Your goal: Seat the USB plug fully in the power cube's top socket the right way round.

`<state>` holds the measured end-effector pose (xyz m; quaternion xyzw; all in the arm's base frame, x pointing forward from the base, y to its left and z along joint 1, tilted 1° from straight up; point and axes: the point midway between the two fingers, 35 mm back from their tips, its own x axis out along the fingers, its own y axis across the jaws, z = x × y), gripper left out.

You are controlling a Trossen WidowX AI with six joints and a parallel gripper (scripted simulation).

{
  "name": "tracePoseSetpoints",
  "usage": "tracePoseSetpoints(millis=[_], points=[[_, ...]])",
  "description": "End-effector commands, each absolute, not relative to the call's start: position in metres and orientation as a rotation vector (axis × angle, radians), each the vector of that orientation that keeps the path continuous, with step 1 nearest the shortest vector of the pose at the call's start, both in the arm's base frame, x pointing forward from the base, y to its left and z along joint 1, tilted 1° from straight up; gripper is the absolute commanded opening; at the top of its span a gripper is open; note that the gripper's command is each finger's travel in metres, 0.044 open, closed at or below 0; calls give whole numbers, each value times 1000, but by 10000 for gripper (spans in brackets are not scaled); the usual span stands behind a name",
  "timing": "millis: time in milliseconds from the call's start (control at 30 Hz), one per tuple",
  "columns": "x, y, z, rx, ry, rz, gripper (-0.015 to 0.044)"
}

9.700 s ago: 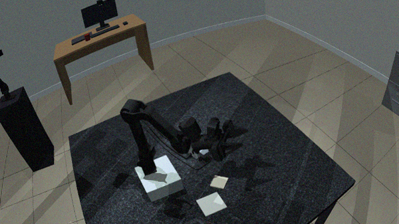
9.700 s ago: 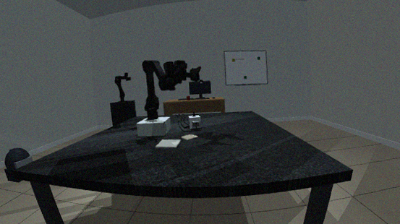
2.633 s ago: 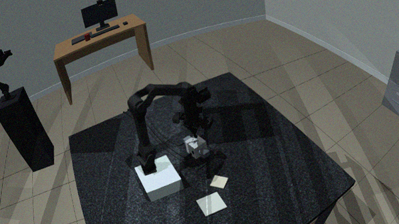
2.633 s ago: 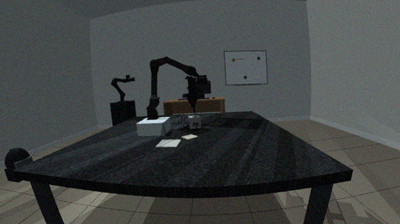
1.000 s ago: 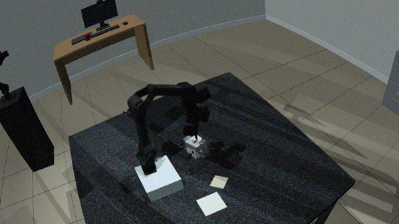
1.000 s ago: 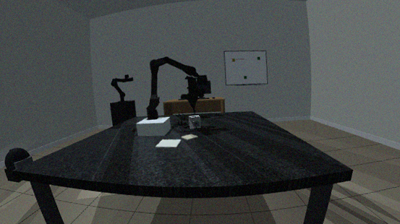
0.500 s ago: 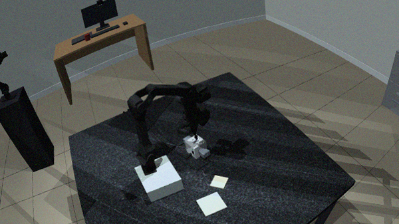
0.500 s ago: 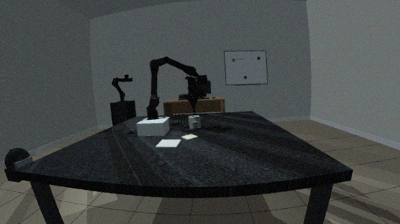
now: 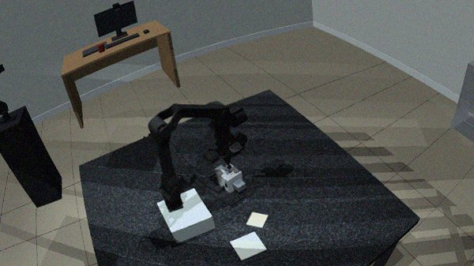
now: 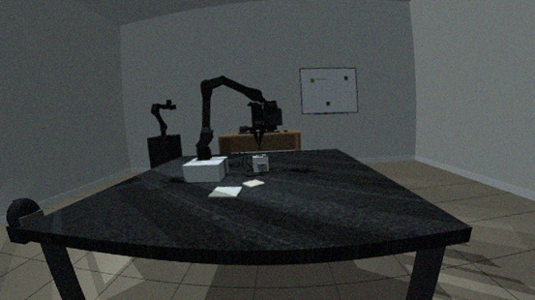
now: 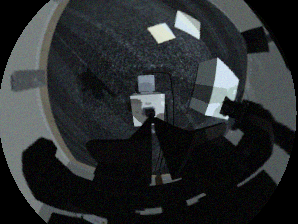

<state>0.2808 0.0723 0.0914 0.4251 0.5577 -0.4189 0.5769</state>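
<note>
The power cube (image 9: pixel 224 182) (image 10: pixel 255 165) (image 11: pixel 158 102) is a small white block standing on the dark table. A pale grey block (image 9: pixel 239 185) (image 11: pixel 146 83) sticks out of one side. My gripper (image 9: pixel 229 165) (image 10: pixel 260 148) (image 11: pixel 151 120) points down over the cube's top and is shut on the USB plug (image 11: pixel 149 111), a small dark shape at the fingertips in the wrist view. The fingertips hide part of the plug and the socket. I cannot tell which way round the plug is, or whether its end is in the socket or just above it.
The arm's white base box (image 9: pixel 196 228) (image 10: pixel 203 171) (image 11: pixel 225 82) stands beside the cube. A cream note (image 9: pixel 257 220) (image 10: pixel 253 183) (image 11: pixel 161 33) and a white sheet (image 9: pixel 248 245) (image 10: pixel 226 192) (image 11: pixel 188 25) lie on the table. A thin dark cable (image 11: pixel 173 95) runs beside the cube.
</note>
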Motion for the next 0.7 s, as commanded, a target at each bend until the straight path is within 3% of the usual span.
tracePoseSetpoints(millis=[0,667], points=[[280,72,91,1013,1296,-1001,0],[281,73,90,1015,1304,-991,0]])
